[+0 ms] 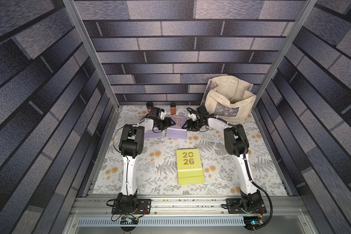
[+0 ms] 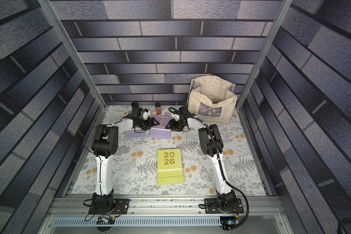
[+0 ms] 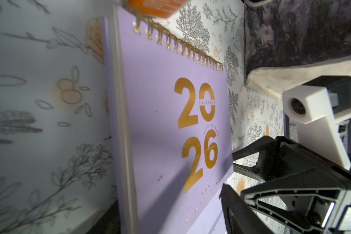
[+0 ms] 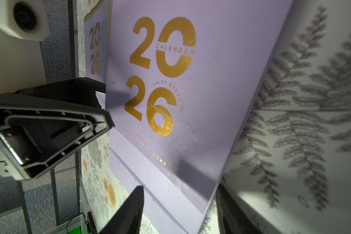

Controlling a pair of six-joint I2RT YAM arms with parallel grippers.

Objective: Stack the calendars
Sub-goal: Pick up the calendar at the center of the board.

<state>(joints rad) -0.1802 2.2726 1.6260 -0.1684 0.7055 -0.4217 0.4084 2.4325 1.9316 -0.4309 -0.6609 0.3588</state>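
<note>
calendars [image 1: 188, 164] on floral-print table [image 1: 221, 178], brick-pattern walls [image 1: 190, 46] around.

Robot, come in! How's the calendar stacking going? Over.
Jaws open on left gripper and right gripper, flanking the middle lavender calendar. The yellow-green calendar lies alone, nearer the bases. Watch the orange jar just behind.

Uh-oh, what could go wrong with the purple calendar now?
1. The left gripper and right gripper sit on opposite sides of one lavender calendar, jaws open around its edges. If they close or lift unevenly, it could bend or slip out.
2. The orange jar stands close behind the calendar, so lifting it might knock the jar over.
</note>
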